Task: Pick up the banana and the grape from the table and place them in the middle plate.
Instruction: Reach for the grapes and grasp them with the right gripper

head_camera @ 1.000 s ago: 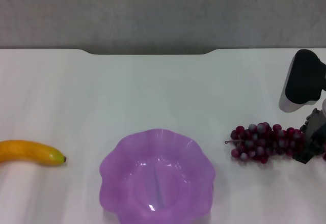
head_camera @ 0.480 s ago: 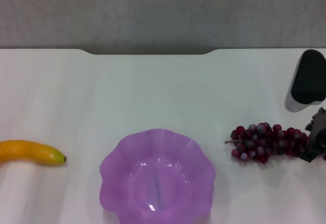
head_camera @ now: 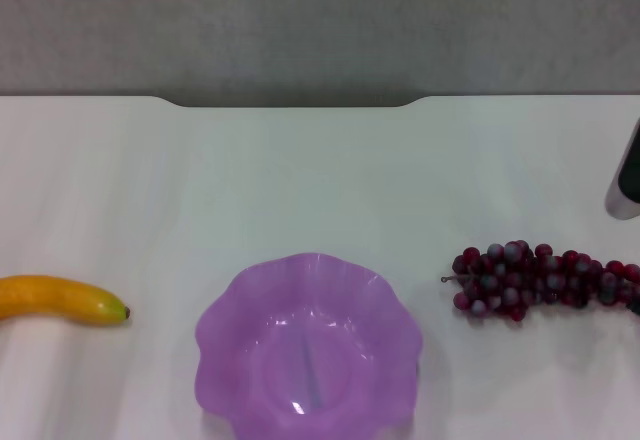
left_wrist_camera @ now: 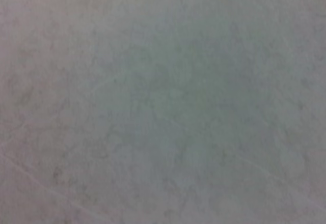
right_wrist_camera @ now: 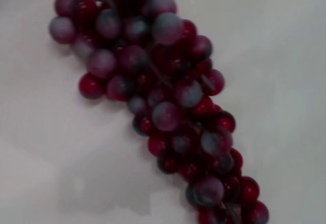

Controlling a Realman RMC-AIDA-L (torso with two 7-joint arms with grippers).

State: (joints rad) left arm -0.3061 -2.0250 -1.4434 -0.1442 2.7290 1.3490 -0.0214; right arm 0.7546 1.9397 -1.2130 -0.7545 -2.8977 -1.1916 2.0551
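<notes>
The banana (head_camera: 58, 299) lies on the white table (head_camera: 300, 180) at the left edge, its dark tip toward the plate. The purple scalloped middle plate (head_camera: 232, 318) sits front centre and holds nothing. The grape bunch (head_camera: 535, 280) lies on the table to the right of the plate, stem end toward it. The right wrist view shows the bunch (right_wrist_camera: 163, 102) close below, lying free on the table. Only a part of my right arm (head_camera: 628, 175) shows at the right edge; its gripper is out of view. My left gripper is not in view.
The table's far edge has a notch (head_camera: 290, 102) with a grey wall behind it. The left wrist view shows only a plain grey surface (left_wrist_camera: 163, 102).
My right arm has moved to the right and its gripper has left the head view. The grapes, banana and plate have not moved.
</notes>
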